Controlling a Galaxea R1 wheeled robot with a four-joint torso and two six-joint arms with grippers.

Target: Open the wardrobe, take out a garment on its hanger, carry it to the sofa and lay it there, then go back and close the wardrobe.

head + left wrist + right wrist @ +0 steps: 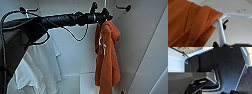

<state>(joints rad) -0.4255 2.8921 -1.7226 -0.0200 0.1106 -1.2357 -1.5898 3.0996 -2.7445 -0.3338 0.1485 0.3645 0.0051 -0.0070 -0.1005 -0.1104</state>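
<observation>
I am looking into the open wardrobe [75, 55], with its white back wall and a shelf low down. The rust-orange garment [107, 57] hangs at the right on a thin white hanger [221, 30], whose hook rises above my arm. My left arm comes in from the left, and the left gripper [106, 16] sits at the hanger's neck just above the hood. In the left wrist view the white neck runs down between dark fingertips [216, 44], pressed against it, with the orange garment [190, 25] draped close beside.
A white T-shirt [42, 67] hangs at the left of the wardrobe, below my arm. Dark hooks [125, 7] stick out near the top. A white door panel [155, 62] stands at the right. The right wrist view shows dark robot parts [224, 69].
</observation>
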